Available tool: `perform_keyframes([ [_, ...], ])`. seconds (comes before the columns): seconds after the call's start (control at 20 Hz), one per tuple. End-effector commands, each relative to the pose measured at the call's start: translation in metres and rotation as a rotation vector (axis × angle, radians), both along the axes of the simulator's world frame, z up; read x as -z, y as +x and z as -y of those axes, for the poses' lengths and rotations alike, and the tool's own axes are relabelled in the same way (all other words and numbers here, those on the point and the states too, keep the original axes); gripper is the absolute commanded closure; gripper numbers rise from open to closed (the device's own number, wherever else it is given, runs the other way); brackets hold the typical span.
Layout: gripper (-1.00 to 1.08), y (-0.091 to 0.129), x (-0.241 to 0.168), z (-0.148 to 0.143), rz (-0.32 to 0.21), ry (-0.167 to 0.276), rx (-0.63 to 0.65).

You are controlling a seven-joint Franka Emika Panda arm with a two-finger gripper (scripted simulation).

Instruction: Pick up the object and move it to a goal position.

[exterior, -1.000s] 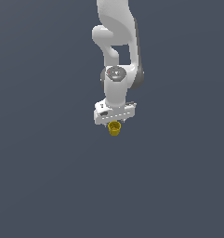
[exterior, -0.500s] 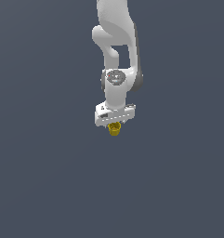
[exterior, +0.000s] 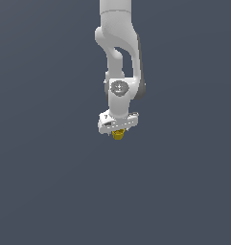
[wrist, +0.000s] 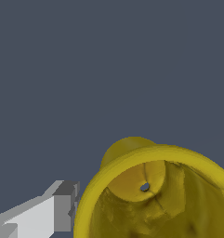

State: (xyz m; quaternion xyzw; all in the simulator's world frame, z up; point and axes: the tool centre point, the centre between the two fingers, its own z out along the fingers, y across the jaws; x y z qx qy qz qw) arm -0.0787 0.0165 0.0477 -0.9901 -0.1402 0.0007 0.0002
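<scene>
In the exterior view the white arm hangs down from the top, and my gripper (exterior: 118,132) is open around the object (exterior: 118,136), a tiny yellow-gold piece that sticks out just below the white hand. It stands on a plain dark grey floor. The wrist view shows the object (wrist: 150,195) very close: a hollow yellow cup shape with a thick rim and a small hole in its bottom. One grey-tipped white finger (wrist: 57,213) lies against its outer wall. The other finger is out of the picture.
Nothing but uniform dark grey background shows around the arm in both views. No marker or other object is visible.
The wrist and hand have sunk a little. The object is between the fingers but not yet held.
</scene>
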Motion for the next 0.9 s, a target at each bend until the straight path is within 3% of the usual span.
perform_keyframes([
  [0.0, 1.08, 0.001, 0.001, 0.0, 0.001, 0.0, 0.0],
  [0.85, 1.08, 0.001, -0.013, 0.014, 0.003, 0.0, 0.0],
])
